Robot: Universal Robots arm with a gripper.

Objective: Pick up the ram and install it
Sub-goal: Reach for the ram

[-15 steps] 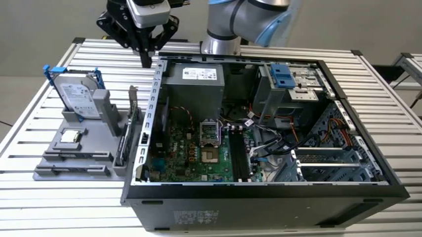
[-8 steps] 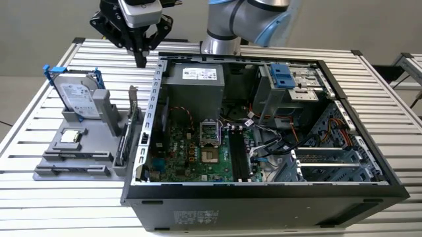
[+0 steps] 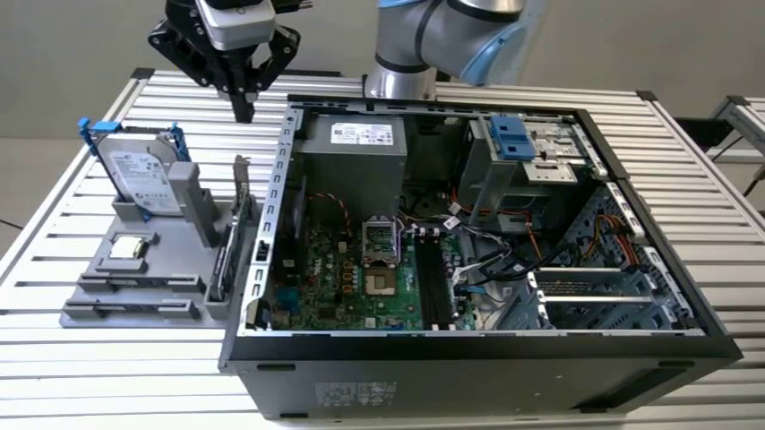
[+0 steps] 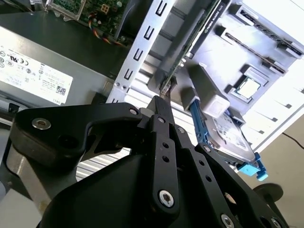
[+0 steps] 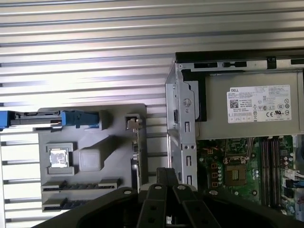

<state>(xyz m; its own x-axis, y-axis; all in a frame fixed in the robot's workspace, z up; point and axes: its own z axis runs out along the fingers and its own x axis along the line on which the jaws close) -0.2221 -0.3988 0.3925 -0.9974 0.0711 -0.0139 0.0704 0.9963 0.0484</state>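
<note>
The gripper hangs high over the table with its two fingers pressed together and nothing between them, so it carries no part. Its tips point straight down, above the gap between the grey holder and the wall of the computer case. I think this height keeps it free of the tall parts that stand below.

Nearest under the tips in the first wrist view is the expansion card, upright on its edge at the holder's side that faces the case. Further away the hard drive stands in its blue frame, at the end of the holder farther from the exterior camera.

The ram seems to sit on its edge in a long slot at the end of the holder nearer the exterior camera (only a dark strip is visible, so I am not fully sure), well apart from the gripper and not yet touched. A part held on its edge like this probably offers its thin sides to the fingers from above.

The case lies on its side with the cover off, so the board faces up. The long black memory slots lie near the middle of the board, probably reachable from above.
</note>
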